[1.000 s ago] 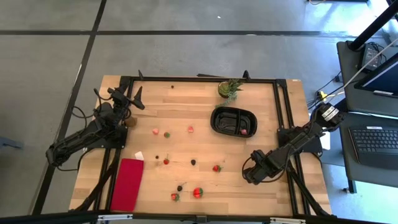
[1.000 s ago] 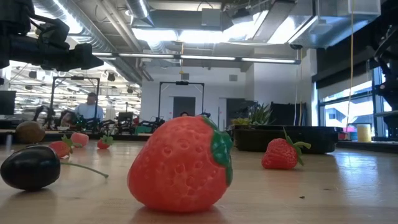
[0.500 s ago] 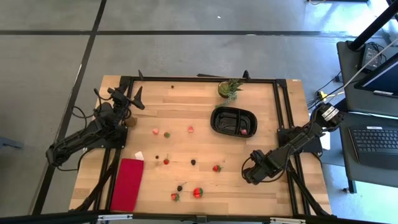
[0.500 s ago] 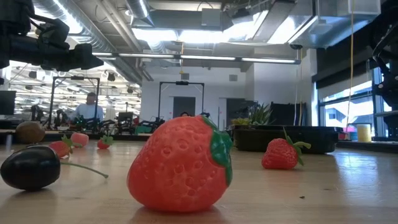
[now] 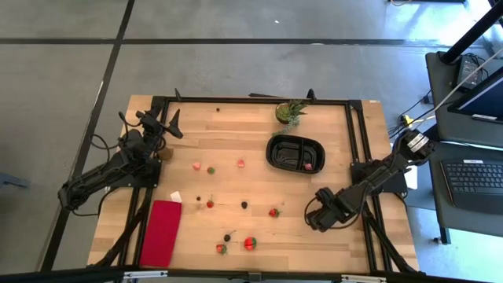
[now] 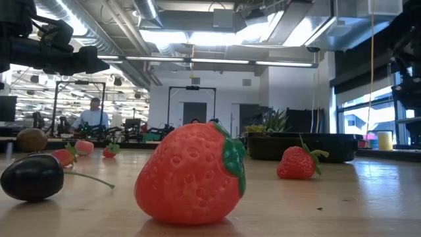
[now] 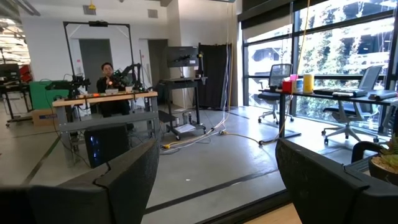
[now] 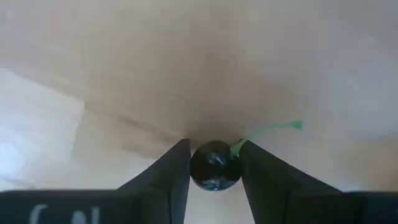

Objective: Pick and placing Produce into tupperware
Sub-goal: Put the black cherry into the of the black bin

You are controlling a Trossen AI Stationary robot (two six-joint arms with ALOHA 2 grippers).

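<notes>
From the high view, you have your right gripper (image 5: 320, 219) low over the table's near right part, just below the tupperware (image 5: 295, 152), which already holds a red piece; the rest of the produce, such as a strawberry (image 5: 273, 212) just left of that gripper, lies scattered across the wood, and a red cloth (image 5: 161, 233) sits at the near left. Your left gripper (image 5: 174, 124) waits raised over the far left corner. In the low view a large strawberry (image 6: 191, 174) fills the middle, a dark cherry-like berry (image 6: 31, 176) lies to its left, and the container's black wall shows behind a smaller strawberry. In the left wrist view that arm's fingers (image 7: 118, 186) stand wide apart with nothing between them, looking out into the room where a person sits at a desk. In the right wrist view your fingers (image 8: 166, 174) are pinched on a dark cherry (image 8: 214, 165) with a green stem, right at the wood. Expect it to be light, hard and glossy, so it may squirt out; I'd grip across its widest girth, never the thin stem. Against the frames a second ago, almost nothing differs: the right arm has shifted only slightly, and no piece has moved.
</notes>
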